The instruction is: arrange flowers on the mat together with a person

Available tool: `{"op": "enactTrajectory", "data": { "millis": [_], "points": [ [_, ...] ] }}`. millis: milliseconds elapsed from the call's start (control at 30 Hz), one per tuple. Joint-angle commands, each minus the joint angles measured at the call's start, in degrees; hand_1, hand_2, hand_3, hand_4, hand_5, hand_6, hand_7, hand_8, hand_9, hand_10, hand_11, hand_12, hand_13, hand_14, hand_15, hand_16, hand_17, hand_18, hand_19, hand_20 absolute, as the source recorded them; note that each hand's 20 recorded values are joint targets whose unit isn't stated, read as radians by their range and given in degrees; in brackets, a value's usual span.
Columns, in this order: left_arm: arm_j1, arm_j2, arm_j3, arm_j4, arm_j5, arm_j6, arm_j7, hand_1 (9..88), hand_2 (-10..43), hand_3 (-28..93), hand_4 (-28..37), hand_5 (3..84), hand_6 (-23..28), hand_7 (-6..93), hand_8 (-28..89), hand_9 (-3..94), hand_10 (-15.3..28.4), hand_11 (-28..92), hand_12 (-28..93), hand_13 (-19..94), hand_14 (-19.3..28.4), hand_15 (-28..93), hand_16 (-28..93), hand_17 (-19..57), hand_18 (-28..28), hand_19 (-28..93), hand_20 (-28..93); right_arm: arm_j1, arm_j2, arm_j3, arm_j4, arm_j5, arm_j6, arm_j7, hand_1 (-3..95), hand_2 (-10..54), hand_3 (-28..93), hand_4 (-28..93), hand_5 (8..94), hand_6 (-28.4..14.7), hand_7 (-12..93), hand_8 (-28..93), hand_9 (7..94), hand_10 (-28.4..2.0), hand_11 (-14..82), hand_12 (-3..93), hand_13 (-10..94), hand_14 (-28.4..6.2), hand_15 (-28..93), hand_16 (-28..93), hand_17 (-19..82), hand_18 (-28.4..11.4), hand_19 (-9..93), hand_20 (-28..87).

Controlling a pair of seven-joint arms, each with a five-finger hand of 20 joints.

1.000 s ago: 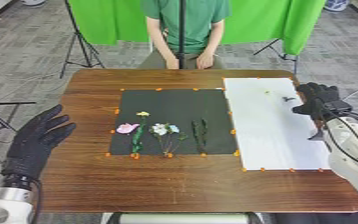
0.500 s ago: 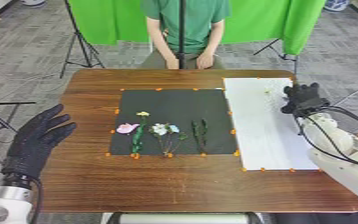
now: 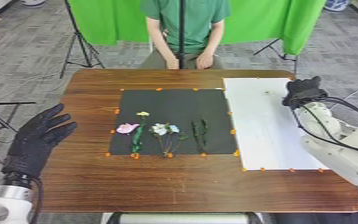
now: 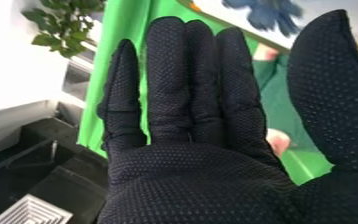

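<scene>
We see pink, yellow and white flowers on the black mat; our left hand is at the desk's left edge; our right hand is by the white sheet.

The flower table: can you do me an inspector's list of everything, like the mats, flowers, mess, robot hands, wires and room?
Surface: brown wooden table with a black mat and a white mat.
Job's things: pink flower, yellow flower, white flower and green sprigs on the black mat; blue flower on the white one.
Clutter: nothing seen.
Left hand: open, beside the black mat.
Right hand: open and empty, at the white mat's far right.
Cables: dark ones along the right arm.
Surroundings: green curtain, black stands, grey floor.
</scene>
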Motion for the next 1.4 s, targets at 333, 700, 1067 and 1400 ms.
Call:
{"op": "enactTrajectory", "data": {
  "millis": [333, 700, 1067, 1400],
  "points": [
    [0.2, -0.32, 0.5, 0.39, 0.01, -0.42, -0.82, 27.8, 1.2, 70, -25.1, 37.9, 3.0, 22.1, -9, 34.2, 14.5, 30, 16, 31, 18.2, 40, 0, -3.6, 22.8, 51, 9, 2.14, -1.56, -3.85, 6.05, 0.88, 12.89, -3.64, 43.1, -9.5, 78, -28, 59.6, 5.8, 49, -6, 75.3, -4.8, 22.1, 47.8, 64, -4.4, 59, 31, 23, -15.4, 66, 41],
    [0.65, -0.59, 0.33, 0.23, -0.07, -0.27, -0.71, 27.9, 1.2, 70, -25.3, 37.9, 2.9, 22.2, -9, 34.1, 14.5, 30, 16, 31, 18.2, 40, 0, -3.6, 22.8, 51, 9, -0.04, -1.56, -0.67, -8.23, -3.83, 23.52, -10.13, 46.5, -9.2, 81, -28, 70.1, 5.5, 48, -5, 84.0, -5.2, 20.5, 50.4, 70, -4.4, 58, 36, 26, -15.6, 68, 43],
    [-0.6, -0.63, 1.3, 0.52, 0.43, -1.05, -1.44, 27.9, 1.2, 70, -25.3, 38.0, 3.0, 22.5, -9, 34.2, 14.7, 30, 16, 31, 18.3, 40, 0, -3.6, 22.8, 51, 9, 7.27, -8.86, -9.87, -8.98, -3.55, 23.26, -19.65, 46.4, -9.2, 80, -28, 69.8, 5.6, 49, -5, 83.7, -5.1, 20.7, 51.3, 69, -3.9, 59, 36, 25, -15.4, 68, 43],
    [-0.46, -0.51, 1.36, 0.61, 0.03, -0.53, -1.23, 27.9, 1.1, 70, -25.4, 38.1, 3.1, 22.5, -10, 34.3, 14.7, 30, 16, 31, 18.4, 40, 0, -3.6, 22.8, 51, 9, 7.02, -11.97, -10.87, -5.65, -3.89, 20.48, -21.96, 46.2, -9.0, 80, -28, 69.0, 5.7, 50, -6, 83.2, -4.7, 19.9, 52.0, 68, -3.9, 59, 37, 25, -15.2, 67, 43]
  ]
}}
